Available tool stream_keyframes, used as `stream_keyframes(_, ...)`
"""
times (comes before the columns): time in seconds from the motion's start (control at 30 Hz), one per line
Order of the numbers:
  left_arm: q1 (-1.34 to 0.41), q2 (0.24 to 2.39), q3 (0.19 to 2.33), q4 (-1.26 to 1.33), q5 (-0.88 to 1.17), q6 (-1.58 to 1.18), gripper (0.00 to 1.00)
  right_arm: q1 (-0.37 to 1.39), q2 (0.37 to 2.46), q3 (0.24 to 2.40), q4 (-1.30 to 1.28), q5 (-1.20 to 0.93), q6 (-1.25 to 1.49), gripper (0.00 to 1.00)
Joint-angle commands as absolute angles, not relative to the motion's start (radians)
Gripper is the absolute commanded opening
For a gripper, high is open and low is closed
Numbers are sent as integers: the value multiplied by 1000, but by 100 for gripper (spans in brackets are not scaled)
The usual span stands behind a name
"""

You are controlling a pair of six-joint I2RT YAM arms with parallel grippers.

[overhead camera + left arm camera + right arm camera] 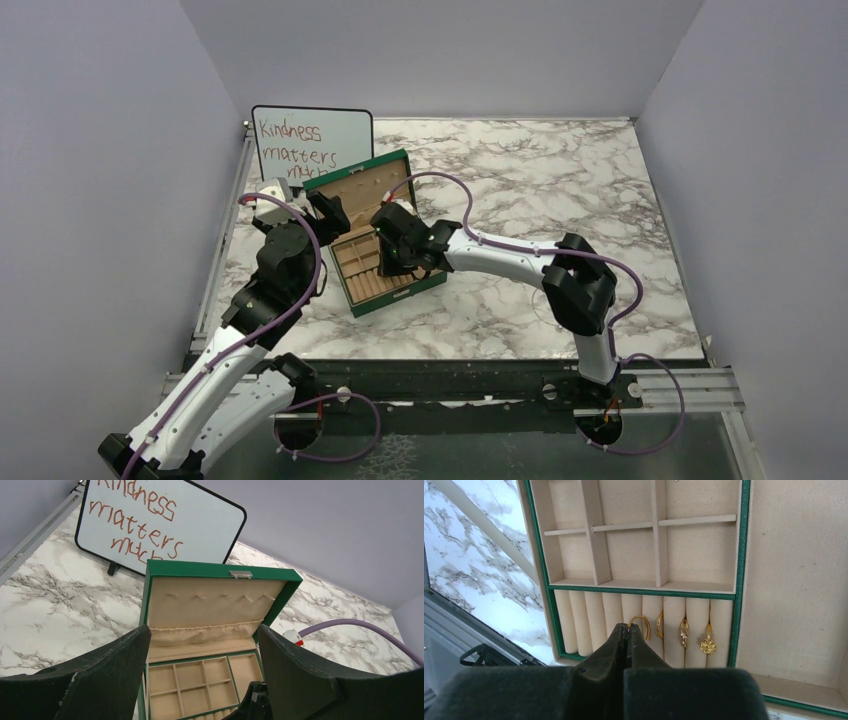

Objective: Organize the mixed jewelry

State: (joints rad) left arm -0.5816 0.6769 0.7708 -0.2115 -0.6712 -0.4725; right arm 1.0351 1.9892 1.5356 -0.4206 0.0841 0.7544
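Closed end effector (626, 629), gold rings (683, 632) slotted

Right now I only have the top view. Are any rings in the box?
Observer: Yes. The right wrist view shows four gold rings seated in the ring rolls.
Operator: Are the right fingers holding one?
Observer: No. The right fingers are shut with nothing between them. Their tips are right beside the leftmost ring, and I cannot tell whether they touch it.
Operator: And the left?
Observer: The left fingers are open and hold nothing. They point at the raised lid.
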Motion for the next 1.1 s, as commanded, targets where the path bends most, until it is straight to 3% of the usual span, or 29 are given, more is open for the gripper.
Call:
stream_keyframes(0.0, -579, 666, 759, -198, -685, -468, 80, 1043, 1955, 1507, -405, 76, 781, 1)
stream_keyframes(1.07, -578, 670, 756, -199, -678, -474, 80, 1027, 1897, 1378, -229, 17, 889, 1)
